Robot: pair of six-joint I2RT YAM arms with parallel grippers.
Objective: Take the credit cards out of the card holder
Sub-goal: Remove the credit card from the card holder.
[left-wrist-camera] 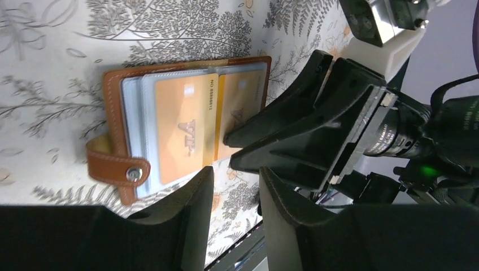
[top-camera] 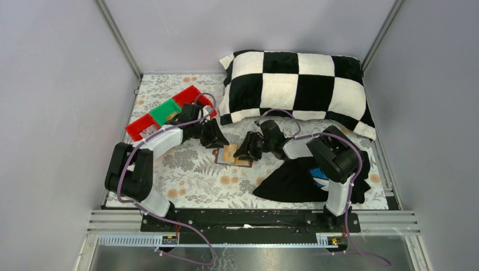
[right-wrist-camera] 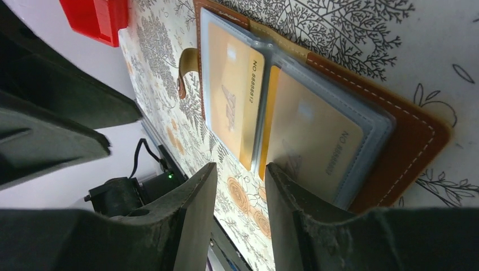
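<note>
The card holder [left-wrist-camera: 116, 107] lies open and flat near the middle of the floral tabletop [top-camera: 192, 175]. From above it is partly hidden: the right claw covers some of its right side, but much of the orange and brown rim shows between the claws. The credit cards [left-wrist-camera: 183, 135] sit in clear sleeves, two beige-orange faces side by side. In the left wrist view the half at 3 o'clock is partly covered by the right claw [left-wrist-camera: 226, 138], whose tip is over that card; whether it touches cannot be told. Any cards stacked beneath are hard to make out behind the grey-blue sleeve edges. The snap strap [left-wrist-camera: 118, 166] pokes out at 8 o'clock. In the right wrist view the holder's upper edge is cut off by the frame.

From the holder in the top view, red and green trays [top-camera: 169, 113] lie at 10 o'clock, a black-and-white checked pillow [top-camera: 294, 84] at 1 o'clock and a black cloth [top-camera: 294, 180] at 4 o'clock, under the right arm.

The left claw [left-wrist-camera: 234, 180] hangs at the holder's 10 o'clock edge, fingers narrowly apart with nothing between them. The right claw comes in from 3 o'clock with the same narrow, empty gap. Both forearms slope down toward the centre, elbows bent outward.
</note>
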